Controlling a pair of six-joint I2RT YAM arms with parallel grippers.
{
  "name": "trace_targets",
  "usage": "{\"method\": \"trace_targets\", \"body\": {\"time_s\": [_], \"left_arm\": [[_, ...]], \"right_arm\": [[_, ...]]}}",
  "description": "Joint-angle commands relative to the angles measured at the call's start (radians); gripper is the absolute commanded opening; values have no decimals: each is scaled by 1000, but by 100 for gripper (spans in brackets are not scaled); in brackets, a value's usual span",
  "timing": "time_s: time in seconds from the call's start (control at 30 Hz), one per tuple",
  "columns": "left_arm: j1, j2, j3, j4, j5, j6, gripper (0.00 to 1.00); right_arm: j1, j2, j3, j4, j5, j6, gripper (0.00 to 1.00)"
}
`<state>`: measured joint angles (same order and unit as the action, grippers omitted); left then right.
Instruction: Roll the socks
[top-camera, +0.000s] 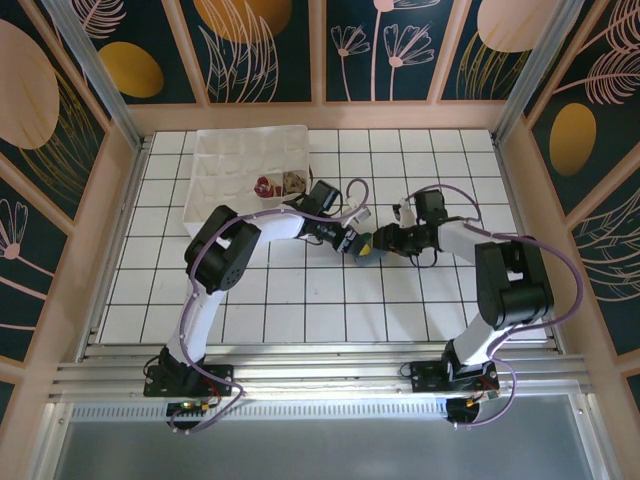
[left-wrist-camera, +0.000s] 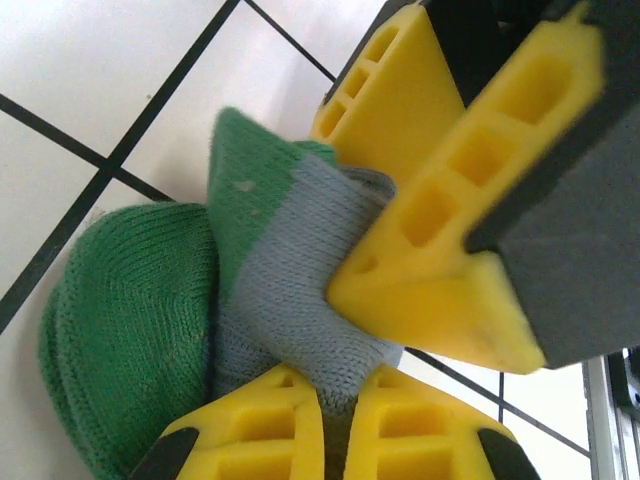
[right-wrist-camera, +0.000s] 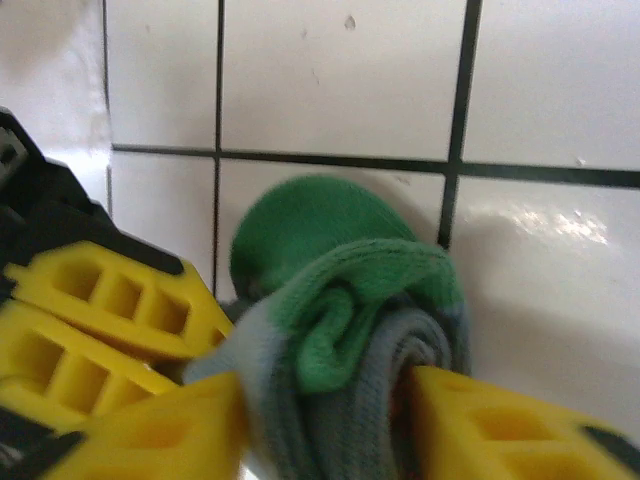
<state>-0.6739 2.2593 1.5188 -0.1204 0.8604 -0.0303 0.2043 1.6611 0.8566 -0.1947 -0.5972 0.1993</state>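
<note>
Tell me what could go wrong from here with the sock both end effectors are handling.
1. The blue-grey sock is pinched by the left end effector while the right end effector closes on it close by. Pulling them apart could unroll it or stretch the knit.
2. The green toe bulges outside both end effectors, so the roll may spring open on release.
3. The yellow fingers of the two end effectors sit very close and might collide.
</note>
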Motion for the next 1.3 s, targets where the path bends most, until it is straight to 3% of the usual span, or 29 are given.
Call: {"method": "trace_targets", "body": {"time_s": [0.0, 0.17, 0.43, 0.57, 0.7, 1.07, 1.17, 1.27], "left_arm": [[-7, 57, -30, -152, -63, 14, 1], [-27, -88, -111, -61, -274, 60, 21], [-199, -400, -407, 286, -927, 358, 40], [-283, -391, -435, 361, -1108, 490, 44], [-321, -332, -387, 335, -1102, 561, 47], [-326, -107, -207, 193, -1152, 564, 46], [-322, -104, -216, 181, -1121, 517, 33], [-299, -122, -226, 145, -1017, 432, 15]], "right_arm": [[14, 72, 46, -8, 17, -41, 26], [14, 146, 124, -151, 67, -57, 7], [17, 193, 174, -270, 90, -80, 4], [20, 208, 202, -310, 103, -83, 3], [21, 218, 228, -336, 104, -91, 3], [21, 224, 248, -376, 87, -97, 5], [18, 208, 241, -377, 72, -89, 14], [-5, 153, 208, -339, 24, -62, 37]]}}
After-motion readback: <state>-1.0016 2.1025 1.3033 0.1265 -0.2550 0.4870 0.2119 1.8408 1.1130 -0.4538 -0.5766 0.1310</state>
